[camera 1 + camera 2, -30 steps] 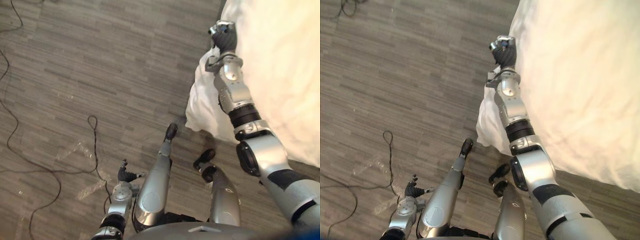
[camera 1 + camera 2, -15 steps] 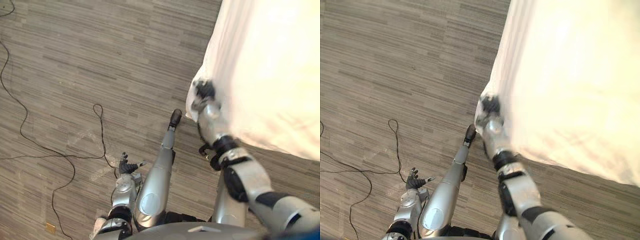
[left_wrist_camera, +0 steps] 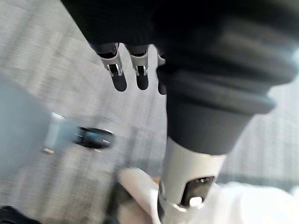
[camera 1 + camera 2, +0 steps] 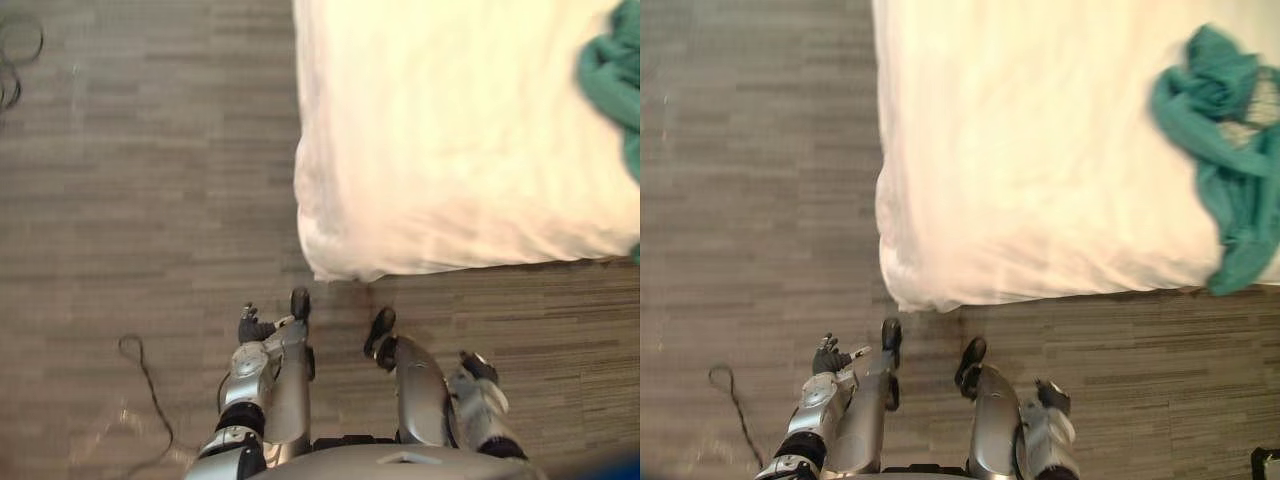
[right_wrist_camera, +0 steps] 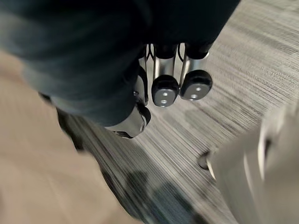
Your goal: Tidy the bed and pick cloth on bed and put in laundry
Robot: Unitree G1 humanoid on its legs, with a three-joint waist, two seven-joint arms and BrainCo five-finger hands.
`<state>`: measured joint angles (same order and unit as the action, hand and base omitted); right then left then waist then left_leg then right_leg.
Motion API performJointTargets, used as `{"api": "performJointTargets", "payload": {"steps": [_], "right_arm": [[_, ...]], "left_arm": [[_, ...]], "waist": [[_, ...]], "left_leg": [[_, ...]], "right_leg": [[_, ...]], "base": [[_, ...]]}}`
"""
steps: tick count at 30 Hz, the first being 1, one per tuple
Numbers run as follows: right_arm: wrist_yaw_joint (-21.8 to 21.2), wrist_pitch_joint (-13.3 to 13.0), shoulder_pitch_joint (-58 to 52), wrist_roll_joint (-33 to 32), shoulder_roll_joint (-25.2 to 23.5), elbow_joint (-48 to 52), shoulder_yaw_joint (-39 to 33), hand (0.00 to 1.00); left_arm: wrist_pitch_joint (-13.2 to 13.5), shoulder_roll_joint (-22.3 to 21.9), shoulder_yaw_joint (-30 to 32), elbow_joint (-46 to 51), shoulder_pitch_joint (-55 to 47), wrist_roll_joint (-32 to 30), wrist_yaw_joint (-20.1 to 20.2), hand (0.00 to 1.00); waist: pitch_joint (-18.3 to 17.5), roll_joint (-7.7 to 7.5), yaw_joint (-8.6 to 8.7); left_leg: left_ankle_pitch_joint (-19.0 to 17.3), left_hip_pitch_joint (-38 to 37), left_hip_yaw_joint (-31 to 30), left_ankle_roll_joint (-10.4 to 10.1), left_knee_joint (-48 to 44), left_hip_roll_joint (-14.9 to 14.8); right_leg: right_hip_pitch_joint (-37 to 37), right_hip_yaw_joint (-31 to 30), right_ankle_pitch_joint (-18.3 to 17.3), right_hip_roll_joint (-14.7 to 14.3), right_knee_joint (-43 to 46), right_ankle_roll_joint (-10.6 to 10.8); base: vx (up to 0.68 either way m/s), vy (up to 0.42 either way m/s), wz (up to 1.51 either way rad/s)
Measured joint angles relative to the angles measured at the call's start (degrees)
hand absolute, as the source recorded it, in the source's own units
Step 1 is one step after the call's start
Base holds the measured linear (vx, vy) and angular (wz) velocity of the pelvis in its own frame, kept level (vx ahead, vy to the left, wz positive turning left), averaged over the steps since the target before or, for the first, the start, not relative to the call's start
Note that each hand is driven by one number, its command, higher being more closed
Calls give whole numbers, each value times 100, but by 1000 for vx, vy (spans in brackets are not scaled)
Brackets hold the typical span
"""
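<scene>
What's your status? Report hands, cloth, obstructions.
Left hand open, empty. Right hand closed, empty. Green cloth on bed, right side, hanging over near edge. No obstruction seen.

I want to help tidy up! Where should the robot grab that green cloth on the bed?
Probably the tail of the green cloth that drapes over the white bed's near edge. It hangs free there, so fingers could close round it from the floor side, using the right hand, which is on that side. The bunched heap lies farther in.
</scene>
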<state>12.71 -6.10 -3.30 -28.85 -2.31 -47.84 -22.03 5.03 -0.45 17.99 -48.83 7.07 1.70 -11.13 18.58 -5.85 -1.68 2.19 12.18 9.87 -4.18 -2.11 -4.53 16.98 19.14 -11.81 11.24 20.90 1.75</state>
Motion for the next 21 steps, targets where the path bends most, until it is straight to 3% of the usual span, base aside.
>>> {"api": "performJointTargets", "payload": {"steps": [5,8,11,13,15,18,21], "right_arm": [[169,67,-150,-15,125,1105,-743,100],[534,47,-151,161,434,2758,-855,100],[988,-110,91,1026,557,4058,-794,100],[1179,-217,394,1381,574,4235,-564,100],[1203,-234,792,1418,584,4205,222,100],[752,-250,1260,1335,565,4169,1384,100],[249,-489,2041,587,478,3842,1993,100]], "left_arm": [[-114,141,-13,-219,-240,-53,138,0],[-116,182,-380,-220,-482,-134,155,0],[-140,171,-515,-231,-746,-321,142,0],[-167,190,-663,-367,-810,-374,125,0],[-234,185,-943,-648,-837,-545,129,0],[-248,194,-1213,-703,-819,-575,130,0],[-236,223,-1343,-710,-784,-575,128,0]], "waist": [[-585,170,97],[-761,365,136],[-923,414,222],[-957,409,237],[-979,458,248],[-1001,574,215],[-979,690,132]], "left_leg": [[-208,-521,416,-62,42,-146],[-333,-785,547,-33,120,-158],[-382,-933,543,-42,201,-152],[-381,-975,528,-45,202,-149],[-379,-1070,527,-42,202,-121],[-333,-1101,486,18,201,-59],[-287,-985,327,67,171,-6]], "right_leg": [[-426,-264,49,-196,-300,64],[-682,-351,73,-262,-517,101],[-857,-378,77,-293,-658,109],[-949,-374,116,-311,-738,135],[-1118,-382,212,-317,-930,162],[-1310,-374,379,-315,-1257,211],[-1338,-343,526,-285,-1473,230]], "base": [[96,-22,-41],[85,20,-21],[103,7,-2],[113,8,1],[97,25,-6],[60,35,2],[16,21,10]]}}
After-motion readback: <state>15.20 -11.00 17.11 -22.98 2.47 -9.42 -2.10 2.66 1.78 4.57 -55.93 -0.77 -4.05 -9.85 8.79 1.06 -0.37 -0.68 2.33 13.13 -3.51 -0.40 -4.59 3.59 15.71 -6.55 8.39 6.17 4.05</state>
